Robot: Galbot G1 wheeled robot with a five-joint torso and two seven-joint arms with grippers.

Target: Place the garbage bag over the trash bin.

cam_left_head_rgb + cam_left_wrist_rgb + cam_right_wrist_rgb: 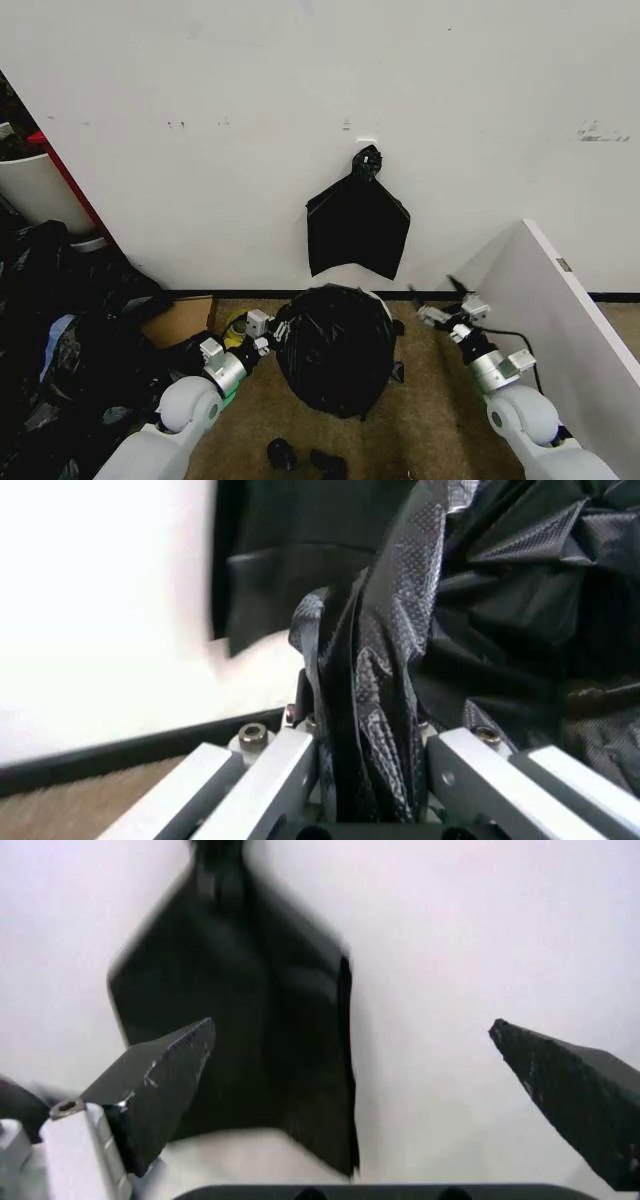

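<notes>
L claw (365,780) is clenching garbage bag (333,345) edge at its left side; R claw (437,305) is hovering released, just right of bag.

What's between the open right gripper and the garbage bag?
Nothing visible. The right gripper hangs open beside the garbage bag, bare floor between them. The left gripper already clamps the bag's other side.

glossy black garbage bag (335,350) with fine embossed dots, white wall (200,120), tan, possibly speckled, floor (420,430)
</notes>
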